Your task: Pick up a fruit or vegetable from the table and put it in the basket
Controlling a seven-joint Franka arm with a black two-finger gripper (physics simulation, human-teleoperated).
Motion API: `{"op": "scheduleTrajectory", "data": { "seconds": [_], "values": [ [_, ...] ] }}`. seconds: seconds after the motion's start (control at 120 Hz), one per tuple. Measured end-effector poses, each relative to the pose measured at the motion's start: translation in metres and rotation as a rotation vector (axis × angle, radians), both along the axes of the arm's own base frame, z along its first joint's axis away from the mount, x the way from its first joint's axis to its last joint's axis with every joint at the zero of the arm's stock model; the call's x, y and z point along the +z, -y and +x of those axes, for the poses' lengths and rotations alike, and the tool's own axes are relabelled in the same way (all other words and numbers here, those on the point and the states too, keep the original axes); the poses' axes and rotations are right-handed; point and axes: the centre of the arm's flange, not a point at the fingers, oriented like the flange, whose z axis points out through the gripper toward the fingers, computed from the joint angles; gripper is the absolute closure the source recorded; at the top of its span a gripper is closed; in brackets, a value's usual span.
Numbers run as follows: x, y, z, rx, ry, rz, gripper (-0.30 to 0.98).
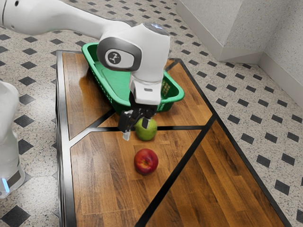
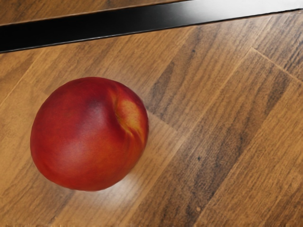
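One black two-finger gripper (image 1: 136, 131), its fingers spread apart. One round green apple (image 1: 147, 133), on the wood-and-black-metal table (image 1: 104, 189), near the basket. One round red-and-yellow nectarine (image 2: 85, 137), on the same table. One green plastic basket (image 1: 177, 96), on the table, both fruits outside it.

The round, smooth red fruit (image 1: 146, 161) sits on the brown wooden table (image 1: 104, 175), and it has dark red skin with a yellow and orange dip on its upper part. The round, shiny green fruit (image 1: 146, 133) is partly hidden, and it is between the red fruit and the basket, near the basket's end and by a black strip (image 1: 177, 127) on the table. The long green plastic basket (image 1: 178, 97) stands upright on the table with its wide top open, and it has round corners and little holes in its side.
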Motion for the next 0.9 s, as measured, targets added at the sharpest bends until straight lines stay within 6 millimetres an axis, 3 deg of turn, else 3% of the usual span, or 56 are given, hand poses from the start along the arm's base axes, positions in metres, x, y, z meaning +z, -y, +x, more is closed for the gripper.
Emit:
{"op": "scheduleTrajectory", "data": {
  "seconds": [0.192, 0.308, 0.667, 0.758, 0.9],
  "values": [
    [-0.006, 0.021, -0.027, -0.113, -0.023, -0.038, 0.00],
    [-0.019, 0.016, -0.035, -0.131, -0.048, -0.058, 0.00],
    [-0.012, -0.039, -0.020, -0.088, -0.035, -0.113, 0.00],
    [-0.013, -0.041, -0.019, -0.099, -0.040, -0.114, 0.00],
    [-0.019, -0.024, -0.019, -0.152, -0.046, -0.110, 0.00]
  ]
}}
